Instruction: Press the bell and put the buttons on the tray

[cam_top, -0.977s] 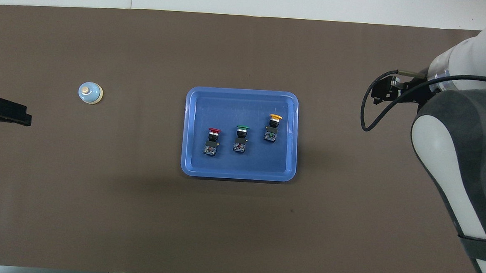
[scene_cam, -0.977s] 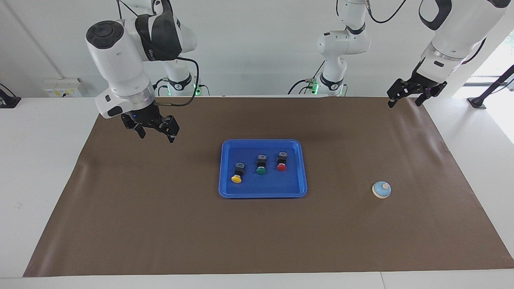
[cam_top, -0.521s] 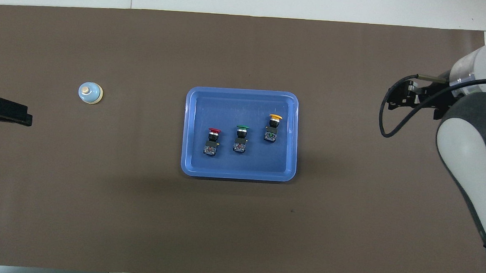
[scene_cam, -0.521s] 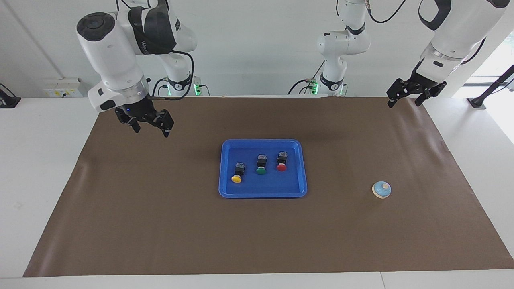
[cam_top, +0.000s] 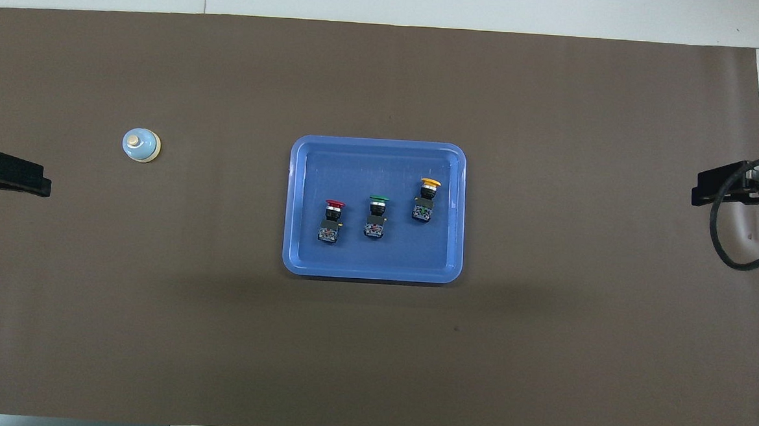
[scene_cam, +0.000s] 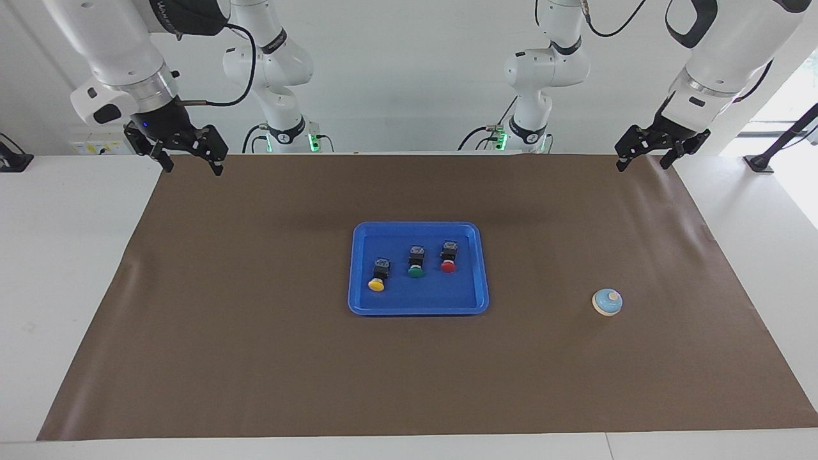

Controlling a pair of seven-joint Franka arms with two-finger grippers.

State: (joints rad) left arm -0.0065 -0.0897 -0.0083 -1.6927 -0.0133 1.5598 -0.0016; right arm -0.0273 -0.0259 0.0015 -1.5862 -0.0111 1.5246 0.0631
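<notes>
The blue tray [scene_cam: 418, 311] [cam_top: 378, 145] lies in the middle of the brown mat. Inside it lie three buttons in a row: yellow [scene_cam: 378, 279] [cam_top: 427, 196], green [scene_cam: 416, 265] [cam_top: 377, 213] and red [scene_cam: 448, 260] [cam_top: 332, 217]. The light-blue bell [scene_cam: 607, 302] [cam_top: 141, 144] stands alone on the mat toward the left arm's end. My left gripper [scene_cam: 642, 165] [cam_top: 11, 174] hangs open and empty over the mat's edge at that end. My right gripper [scene_cam: 192, 167] [cam_top: 732, 186] is raised, open and empty, over the mat's edge at the right arm's end.
A brown mat [scene_cam: 255, 358] covers most of the white table [scene_cam: 57, 268]. A black cable [cam_top: 735, 251] loops down from the right wrist. Both arm bases [scene_cam: 530, 128] stand at the robots' edge.
The right arm has lifted and drawn back farther from the tray to the mat's edge at its own end. The left arm, tray, buttons and bell have not moved.
</notes>
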